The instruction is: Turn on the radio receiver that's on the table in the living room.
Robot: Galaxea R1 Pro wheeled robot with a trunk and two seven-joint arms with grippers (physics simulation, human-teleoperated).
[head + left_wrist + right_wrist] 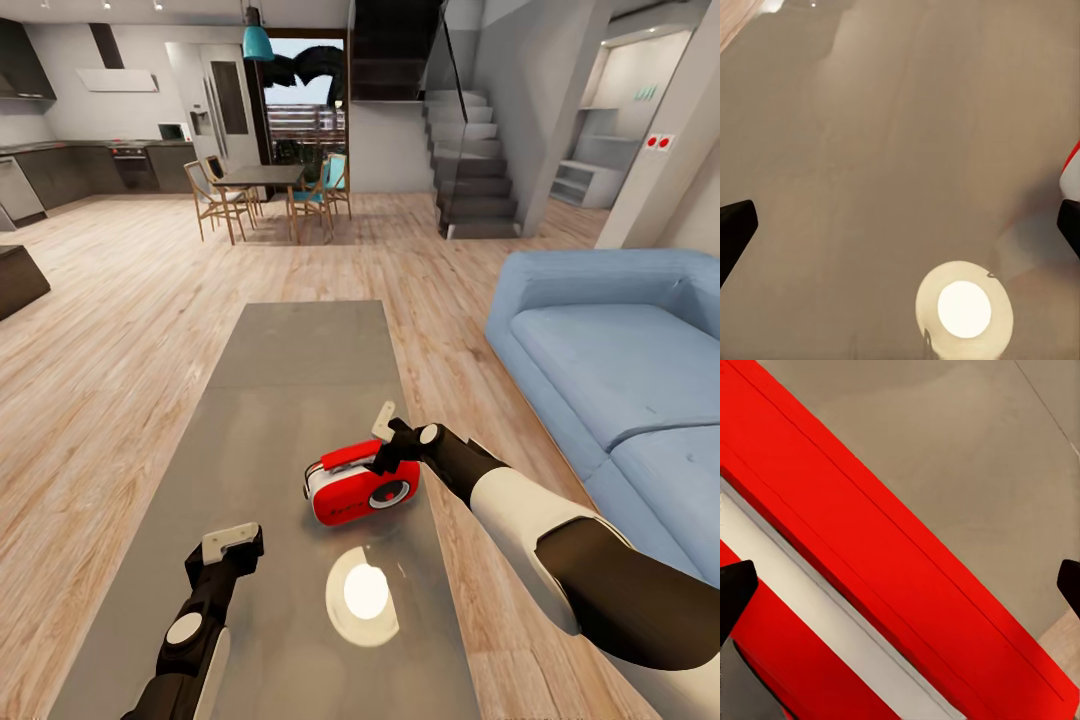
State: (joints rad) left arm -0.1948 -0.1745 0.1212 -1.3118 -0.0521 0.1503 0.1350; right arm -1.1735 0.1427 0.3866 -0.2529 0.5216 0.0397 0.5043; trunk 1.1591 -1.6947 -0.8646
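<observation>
The living room runs back over pale plank floor [120,300] to a dining set [265,190] and stairs [470,170], with a blue sofa [620,360] on the right. Down the middle stands the long grey desk [290,380], its glossy top catching a round lamp reflection [362,595].

The radio [362,487] sits on the desk's near half, toward the sofa side, dial facing front. From the head view the right fingers [385,440] come down at its top rear corner, by the red handle; whether they touch it is hard to say from there. The right wrist view adds what the head view lacks: the red body and a white band [817,607] pass close under the camera, with both dark fingertips [735,585] at the picture's edges, spread wide, the radio lying between them and nothing pinched.

The left fingers [232,545] hover low over bare desk, well apart from the radio. Their wrist view shows them spread too, the reflection [964,309] between them and a sliver of the radio [1071,176] beside one tip.
</observation>
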